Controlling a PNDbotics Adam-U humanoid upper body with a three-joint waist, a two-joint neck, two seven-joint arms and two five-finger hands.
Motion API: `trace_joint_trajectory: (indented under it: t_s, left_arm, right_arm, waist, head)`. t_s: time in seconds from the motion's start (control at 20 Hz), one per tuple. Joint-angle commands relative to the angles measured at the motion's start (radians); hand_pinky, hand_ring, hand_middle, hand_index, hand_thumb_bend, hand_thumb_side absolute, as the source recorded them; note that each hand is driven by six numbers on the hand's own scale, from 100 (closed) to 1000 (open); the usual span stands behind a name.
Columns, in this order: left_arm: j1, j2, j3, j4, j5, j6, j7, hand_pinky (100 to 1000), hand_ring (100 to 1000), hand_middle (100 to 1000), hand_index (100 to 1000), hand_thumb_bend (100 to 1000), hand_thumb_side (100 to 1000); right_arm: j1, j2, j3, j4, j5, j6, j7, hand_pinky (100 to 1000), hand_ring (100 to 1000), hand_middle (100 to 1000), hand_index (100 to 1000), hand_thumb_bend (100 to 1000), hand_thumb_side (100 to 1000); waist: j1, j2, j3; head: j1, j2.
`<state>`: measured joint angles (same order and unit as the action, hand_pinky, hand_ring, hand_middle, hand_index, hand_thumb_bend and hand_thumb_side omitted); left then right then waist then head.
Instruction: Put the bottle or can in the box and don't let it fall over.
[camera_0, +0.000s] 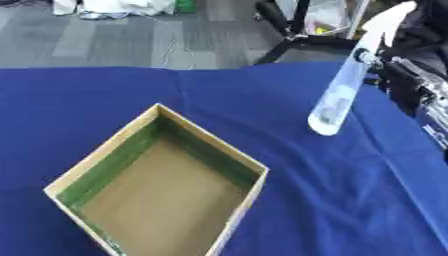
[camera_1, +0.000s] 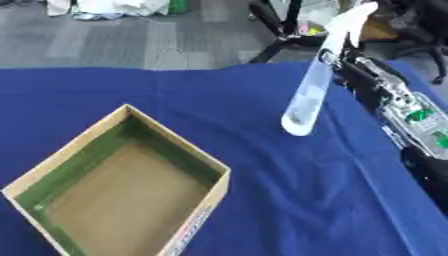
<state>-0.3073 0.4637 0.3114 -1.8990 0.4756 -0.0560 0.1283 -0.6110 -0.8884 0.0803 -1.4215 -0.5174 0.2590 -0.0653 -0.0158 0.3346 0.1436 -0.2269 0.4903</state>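
Blue cloth covers the worktop (camera_0: 350, 200), grey floor beyond. Above its far right part hangs a clear, slender plastic bottle (camera_0: 337, 102), tilted, base down toward the cloth and pale cap up, carried by the black and silver right hand (camera_1: 354, 62) at its upper part; whether the fingers curl round it I cannot tell. An open brown cardboard box with green-lined walls (camera_0: 206, 137) sits well apart at lower left. Being tall, narrow and already leaning, the bottle would likely topple if set down off its base, or clip the box wall on entry
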Motion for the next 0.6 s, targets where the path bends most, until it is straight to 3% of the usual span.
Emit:
trace_joint_trajectory:
  t_s: [0.05, 0.6]
  left_arm:
    - [-0.01, 0.014, 0.005, -0.016, -0.001, 0.0, -0.003, 938, 1000, 1000, 730, 499, 598]
    - [-0.014, 0.012, 0.004, -0.02, 0.0, 0.004, -0.003, 939, 1000, 1000, 731, 496, 599]
  right_arm:
    - [-0.006, -0.053, -0.019, -0.022, -0.02, -0.003, 0.004, 998, 1000, 1000, 1000, 100, 623]
    - [-0.045, -0.036, -0.005, -0.013, -0.02, 0.003, 0.004, 998, 1000, 1000, 991, 100, 594]
  waist:
    - [-0.001, -0.016, 0.002]
    - [-0.007, -0.016, 0.011]
  head:
    - [0.002, -0.012]
    - [-0.016, -0.022]
